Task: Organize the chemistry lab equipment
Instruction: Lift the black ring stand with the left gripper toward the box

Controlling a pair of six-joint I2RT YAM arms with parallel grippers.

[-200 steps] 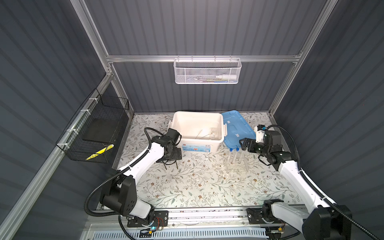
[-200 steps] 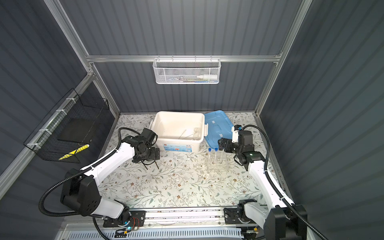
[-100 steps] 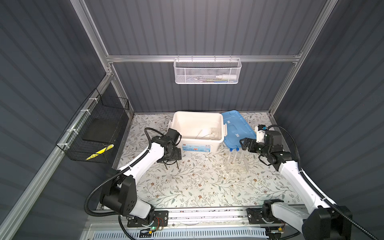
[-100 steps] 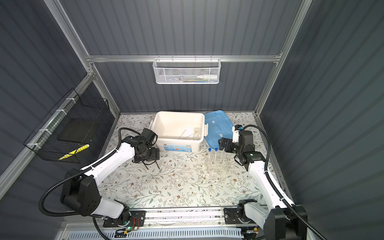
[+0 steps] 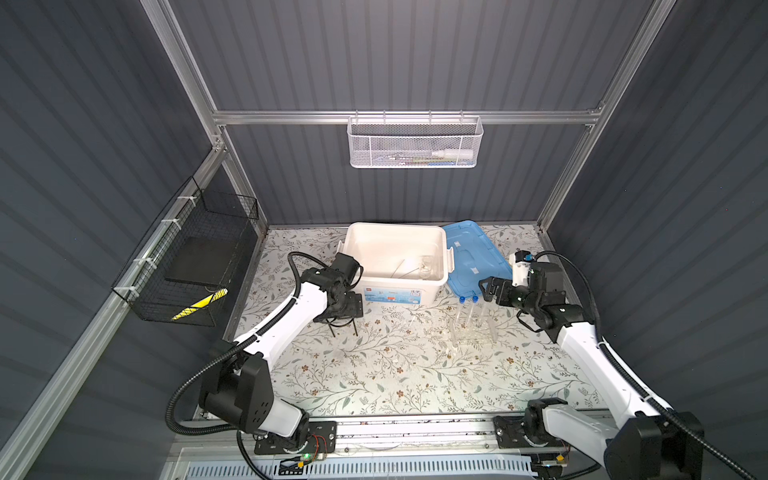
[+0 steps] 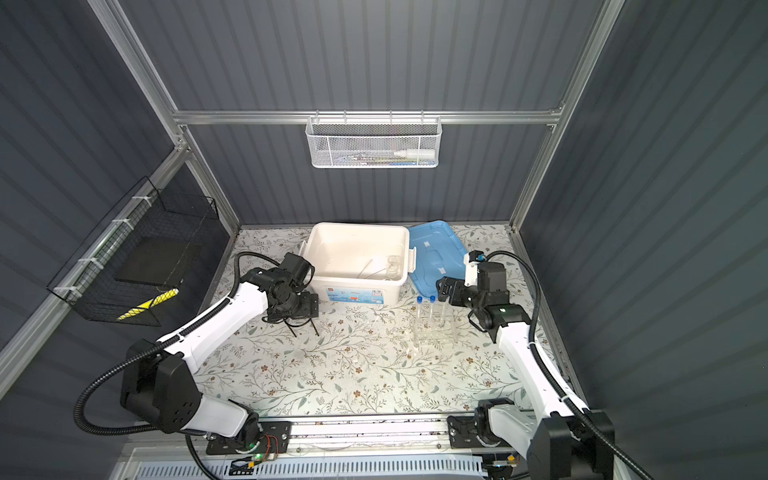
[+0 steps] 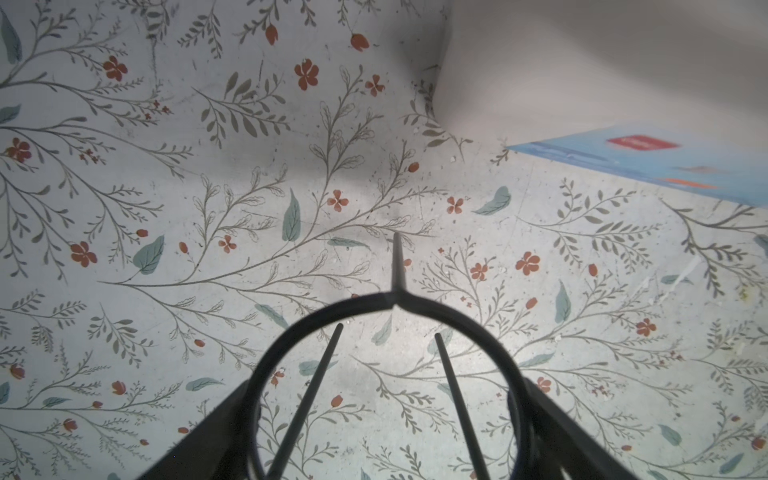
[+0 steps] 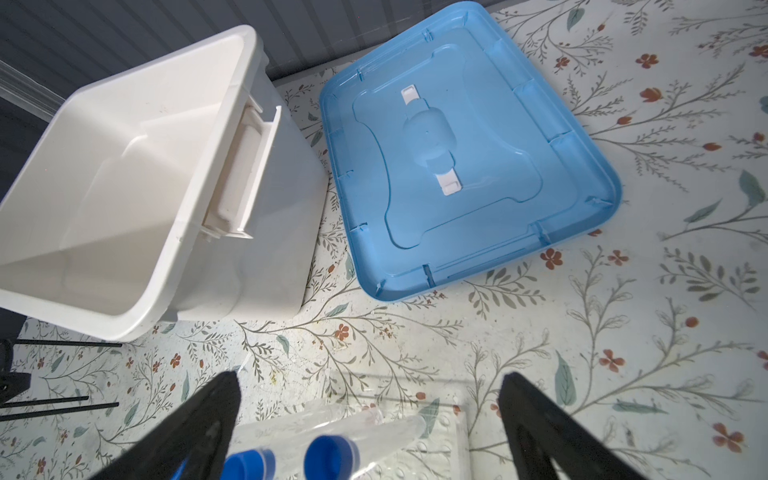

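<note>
Left wrist | tripod [image 7: 365, 300]: black wire ring, three thin straight legs

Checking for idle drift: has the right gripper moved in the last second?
No. The right gripper hangs open at the same spot, just off the blue lid's near edge and right of the capped test tubes.

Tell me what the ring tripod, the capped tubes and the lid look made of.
Black ring tripod: likely thin metal wire, matte dark finish, welded-looking joint at the leg. Test tubes: clear glass or plastic, unclear which; caps glossy blue plastic. Blue lid: opaque moulded plastic, ribs and clips visible.
</note>
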